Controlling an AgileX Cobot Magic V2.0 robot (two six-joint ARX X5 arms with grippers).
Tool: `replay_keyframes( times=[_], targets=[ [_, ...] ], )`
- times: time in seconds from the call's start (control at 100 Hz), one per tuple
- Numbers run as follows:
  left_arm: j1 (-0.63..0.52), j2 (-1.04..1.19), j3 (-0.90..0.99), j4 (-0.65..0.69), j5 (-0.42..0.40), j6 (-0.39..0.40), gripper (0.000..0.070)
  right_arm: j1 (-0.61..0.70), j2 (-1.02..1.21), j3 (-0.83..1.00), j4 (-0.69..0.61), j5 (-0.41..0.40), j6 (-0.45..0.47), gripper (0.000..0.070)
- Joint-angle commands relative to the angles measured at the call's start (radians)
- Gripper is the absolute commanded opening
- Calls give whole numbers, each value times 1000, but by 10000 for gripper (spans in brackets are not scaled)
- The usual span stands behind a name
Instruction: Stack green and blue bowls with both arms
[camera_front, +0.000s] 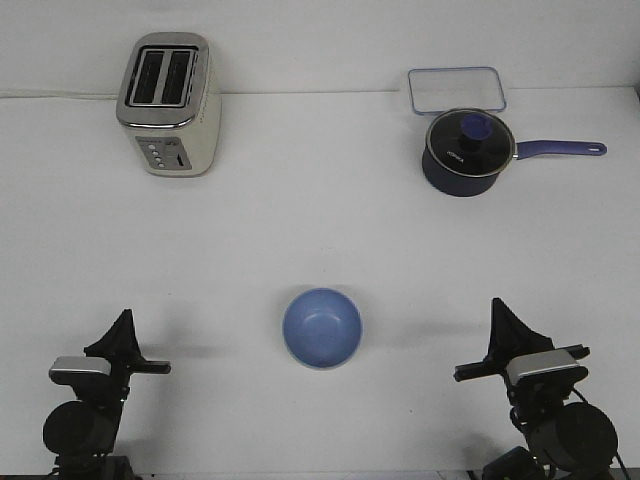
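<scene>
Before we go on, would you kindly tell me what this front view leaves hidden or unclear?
- Green bowl: not visible anywhere; only the periwinkle blue round bowl shows.
- Left gripper and right gripper: pointed black fingers overlap, so open or shut is unclear.
- Arm bases: cut off by the bottom edge.
- Dark navy lidded saucepan: its lid hides the contents.
- Cream two-slot toaster: its buttons are too small to read.

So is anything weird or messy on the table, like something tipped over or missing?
Nothing is spilled or tipped: the toaster, the lidded saucepan and the clear container all sit upright. One odd thing: only the blue bowl shows, standing alone at the middle. No green bowl is in view to stack with it.
</scene>
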Motion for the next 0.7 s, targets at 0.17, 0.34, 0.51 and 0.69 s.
replay_keyframes(
  times=[0.17, 0.34, 0.51, 0.69],
  targets=[
    [2, -1, -19, 13, -2, 4, 14, -244, -69, -159, 38, -130, -200, 6],
    [2, -1, -19, 13, -2, 4, 14, -336, -158, -296, 87, -195, -291, 6],
    [2, -1, -19, 13, -2, 4, 14, -356, -162, -391, 133, -194, -291, 6],
    [2, 0, -19, 13, -2, 4, 13, -360, -162, -451, 167, -187, -259, 6]
  ],
)
